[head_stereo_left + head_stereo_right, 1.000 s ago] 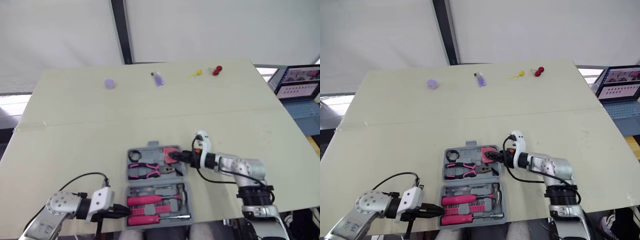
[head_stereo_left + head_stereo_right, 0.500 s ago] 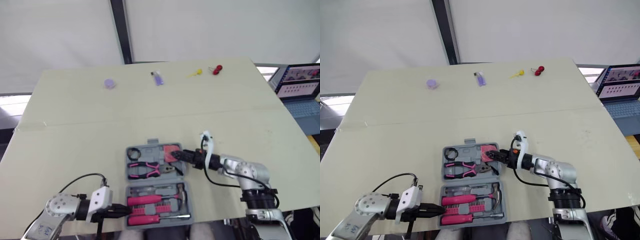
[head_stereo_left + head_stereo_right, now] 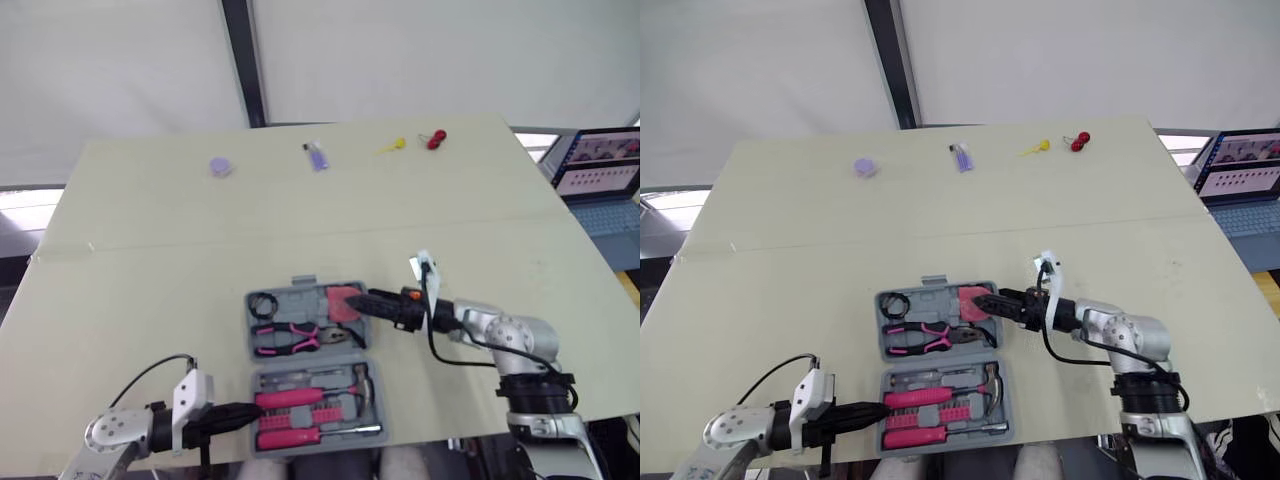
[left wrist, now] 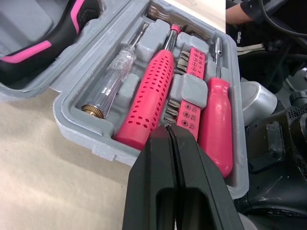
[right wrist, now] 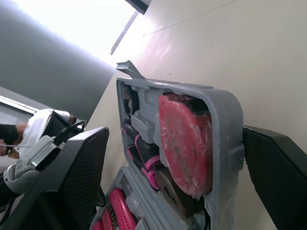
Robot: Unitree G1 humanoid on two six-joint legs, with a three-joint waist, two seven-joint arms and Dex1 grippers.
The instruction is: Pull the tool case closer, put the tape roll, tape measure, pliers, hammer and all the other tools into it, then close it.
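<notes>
Pale table, one open tool case holding one hammer, two screwdrivers, one pliers, left gripper pinched closed, empty, right gripper spread wide at its rim.

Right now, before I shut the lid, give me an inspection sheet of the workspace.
Surface: beige table, one seam across it.
Job's things: tool case open flat. Far half holds tape roll, pliers and tape measure. Near half holds hammer and screwdrivers.
Clutter: at the far edge, round purple thing, long purple thing, yellow thing, red thing.
Grippers: right gripper open, far half's edge between its fingers. Left gripper shut, at the near half's edge.
Cables: left cable and right cable, both black, one at each wrist.
Surroundings: laptop on the right, screen lit.
</notes>
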